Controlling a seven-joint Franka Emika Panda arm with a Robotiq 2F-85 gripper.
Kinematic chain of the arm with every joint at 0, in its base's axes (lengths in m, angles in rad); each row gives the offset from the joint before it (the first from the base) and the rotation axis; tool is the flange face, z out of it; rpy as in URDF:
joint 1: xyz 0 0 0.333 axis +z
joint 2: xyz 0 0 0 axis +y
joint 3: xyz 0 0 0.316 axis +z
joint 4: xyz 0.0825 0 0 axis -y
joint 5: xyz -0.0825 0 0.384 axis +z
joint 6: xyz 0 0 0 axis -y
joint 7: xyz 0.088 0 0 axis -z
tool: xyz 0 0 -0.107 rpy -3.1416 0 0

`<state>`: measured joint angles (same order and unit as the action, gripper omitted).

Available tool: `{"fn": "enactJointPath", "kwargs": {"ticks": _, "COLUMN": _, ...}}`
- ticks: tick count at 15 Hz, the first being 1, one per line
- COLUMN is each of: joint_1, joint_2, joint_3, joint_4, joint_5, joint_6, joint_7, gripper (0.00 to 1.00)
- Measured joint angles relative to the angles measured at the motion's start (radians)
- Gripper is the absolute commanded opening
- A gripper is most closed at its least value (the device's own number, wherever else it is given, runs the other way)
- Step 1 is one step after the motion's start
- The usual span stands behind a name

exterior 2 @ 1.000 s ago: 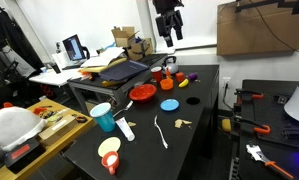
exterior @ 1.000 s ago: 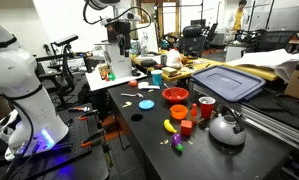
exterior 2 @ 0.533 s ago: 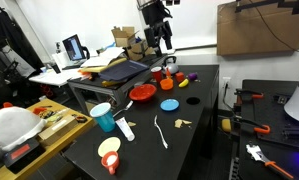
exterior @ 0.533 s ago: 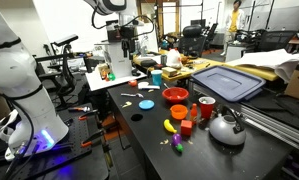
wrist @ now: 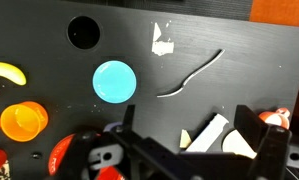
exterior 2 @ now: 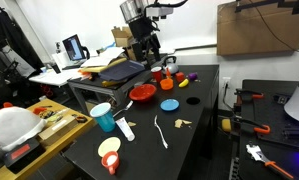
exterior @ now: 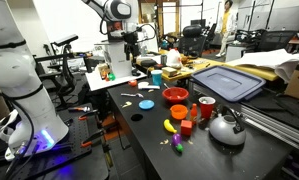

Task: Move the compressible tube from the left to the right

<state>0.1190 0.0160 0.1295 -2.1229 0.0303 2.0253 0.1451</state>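
The compressible tube [wrist: 202, 135] is a slim white tube lying flat on the black table. In an exterior view it lies beside a blue cup [exterior 2: 104, 117], and the tube [exterior 2: 125, 128] is near the table's front end. My gripper [wrist: 199, 140] is open and empty, and in the wrist view its fingers frame the tube from well above. In both exterior views the gripper [exterior 2: 148, 55] [exterior: 127, 50] hangs high over the table, apart from everything.
On the table are a blue disc [wrist: 114, 80], a round black hole [wrist: 82, 31], a curved white strip [wrist: 189, 75], a white scrap [wrist: 164, 41], an orange cup [wrist: 22, 120], a red bowl [exterior 2: 142, 93] and a silver kettle [exterior: 227, 127].
The arm has reached out across the table, away from its base, and come lower. The objects on the table have not moved.
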Motion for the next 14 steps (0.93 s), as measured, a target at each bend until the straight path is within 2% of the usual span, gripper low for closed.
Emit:
{"fn": "enactJointPath", "kwargs": {"ticks": 7, "joint_1": 0.03, "joint_2": 0.102, "joint_3": 0.017, "joint_4": 0.076, "joint_5": 0.002, "joint_6": 0.029, "joint_7": 0.005, "gripper": 1.0}}
{"fn": "enactJointPath", "kwargs": {"ticks": 14, "joint_1": 0.056, "joint_2": 0.164, "joint_3": 0.019, "joint_4": 0.113, "joint_5": 0.052, "joint_6": 0.084, "joint_7": 0.04, "gripper": 1.0}}
